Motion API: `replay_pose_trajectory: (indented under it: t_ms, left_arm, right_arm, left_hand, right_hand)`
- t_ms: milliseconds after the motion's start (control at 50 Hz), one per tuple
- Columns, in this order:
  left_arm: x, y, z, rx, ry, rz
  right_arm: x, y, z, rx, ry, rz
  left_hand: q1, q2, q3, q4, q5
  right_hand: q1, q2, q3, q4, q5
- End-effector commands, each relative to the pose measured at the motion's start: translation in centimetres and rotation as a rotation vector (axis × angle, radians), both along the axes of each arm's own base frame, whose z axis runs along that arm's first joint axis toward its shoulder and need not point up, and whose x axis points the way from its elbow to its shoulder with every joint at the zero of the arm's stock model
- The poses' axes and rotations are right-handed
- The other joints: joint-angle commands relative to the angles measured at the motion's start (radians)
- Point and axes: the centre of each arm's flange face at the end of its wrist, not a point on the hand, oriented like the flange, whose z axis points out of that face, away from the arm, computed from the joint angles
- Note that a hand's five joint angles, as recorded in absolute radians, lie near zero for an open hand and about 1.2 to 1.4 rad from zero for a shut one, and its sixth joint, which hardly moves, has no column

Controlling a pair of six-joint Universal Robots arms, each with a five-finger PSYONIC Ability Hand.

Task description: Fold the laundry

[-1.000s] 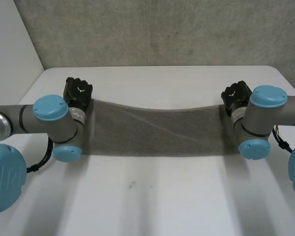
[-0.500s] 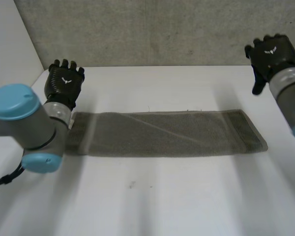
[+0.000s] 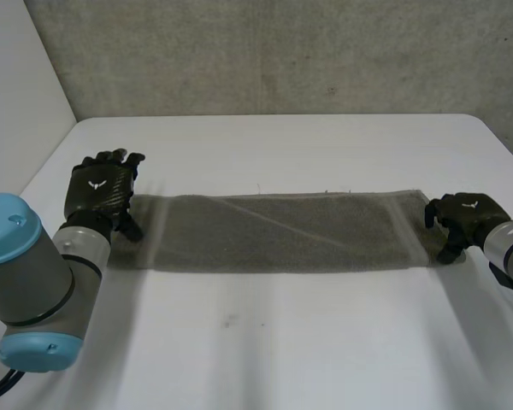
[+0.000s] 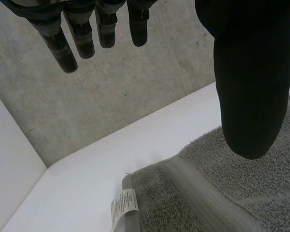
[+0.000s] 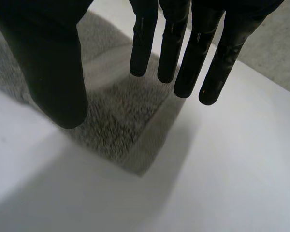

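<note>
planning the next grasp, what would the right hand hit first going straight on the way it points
Probably the towel, near its end corner: the right hand points its partly bent fingers down at it, though depth is unclear.

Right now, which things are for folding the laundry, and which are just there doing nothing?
For the job:
- grey towel, lying flat in a long strip
- left hand, open, at one end of it
- right hand, open, at the other end

Just there:
- white table
- grey wall behind it
</note>
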Motion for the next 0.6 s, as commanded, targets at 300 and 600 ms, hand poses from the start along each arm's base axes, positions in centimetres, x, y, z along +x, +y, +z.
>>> replay_pose_trajectory:
  t_ms: [300,600]
  left_arm:
    - [0.1,0.5,-0.4,0.013,-0.017,-0.002]
    - [0.2,0.7,0.2,-0.001,-0.012,-0.004]
  right_arm:
    - [-3.3,-2.5,-0.6,-0.042,0.096,-0.12]
    - [-9.6,-5.2,3.4,-0.259,0.328,-0.338]
  left_hand:
    - [-0.009,0.008,0.008,0.006,-0.032]
    - [-0.009,0.008,0.008,0.006,-0.032]
  right_hand:
    - [0.866,0.776,0.769,0.771,0.797]
    - [0.866,0.776,0.769,0.771,0.797]
